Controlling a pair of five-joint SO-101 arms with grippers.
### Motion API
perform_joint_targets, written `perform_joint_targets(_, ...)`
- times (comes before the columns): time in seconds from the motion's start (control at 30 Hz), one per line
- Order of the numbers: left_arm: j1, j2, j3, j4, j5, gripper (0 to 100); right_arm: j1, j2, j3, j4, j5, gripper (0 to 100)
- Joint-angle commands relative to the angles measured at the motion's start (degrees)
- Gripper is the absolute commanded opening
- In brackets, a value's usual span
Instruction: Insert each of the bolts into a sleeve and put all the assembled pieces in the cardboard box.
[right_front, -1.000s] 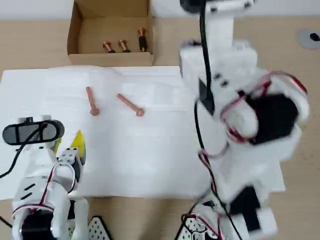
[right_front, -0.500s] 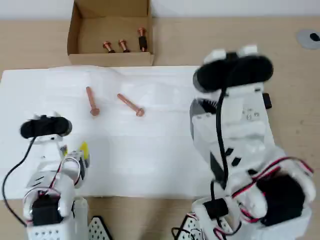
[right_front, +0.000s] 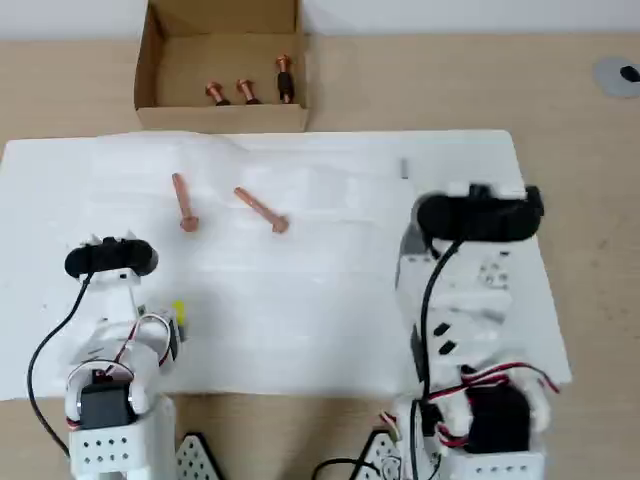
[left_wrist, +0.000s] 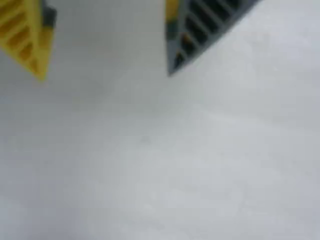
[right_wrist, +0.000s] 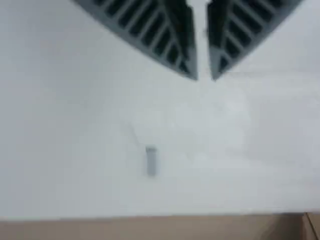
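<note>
My left pincer (left_wrist: 105, 74) is spread wide, yellow finger and dark finger well apart with nothing between them, hanging low over bare white sheet (right_front: 330, 300). I read that as a ready-to-receive posture: it is open for a bolt but has none. My right pincer (right_wrist: 203, 76) has its two dark fingers pressed almost together, a thin slit between them and nothing pinched. It points down at the sheet with a small grey mark ahead of it, near the sheet's far edge.

From above, the left arm sits folded back at the near side of the worktop (right_front: 580, 150), well apart from the parts, while the right reaches out over the sheet beside a black sleeve. The two bare bolts (right_front: 184, 203) (right_front: 262, 211) lie on the sheet nearer the left arm, and the sleeve (right_front: 404, 168) lies nearer the right, which suits one arm per part.

The cardboard box (right_front: 150, 70) beyond the sheet holds three pieces (right_front: 246, 91) in a row, so I judge the job partly done.
</note>
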Motion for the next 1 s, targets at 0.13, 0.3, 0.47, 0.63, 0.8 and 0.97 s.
perform_joint_targets(0.13,-0.53,-0.31,-0.26,-1.14,-0.44,17,0.48,-19.21,13.93,-1.58,6.51,1.0)
perform_joint_targets(0.3,-0.53,-0.31,-0.18,-1.14,-0.44,17,0.92,-17.10,17.71,-0.97,8.97,1.0)
perform_joint_targets(0.47,-0.53,-0.31,-0.18,-1.14,-0.44,17,0.92,-18.68,24.57,-0.97,11.60,1.0)
perform_joint_targets(0.63,-0.53,-0.31,-0.18,-1.14,-0.44,17,1.01,-18.68,30.90,-0.97,13.45,1.0)
perform_joint_targets(0.8,-0.53,-0.31,-0.18,-1.14,-0.44,17,1.01,-18.68,33.54,-1.05,15.65,1.0)
perform_joint_targets(0.97,-0.53,-0.31,-0.18,-1.14,-0.44,17,0.92,-18.68,33.54,-1.23,15.65,1.0)
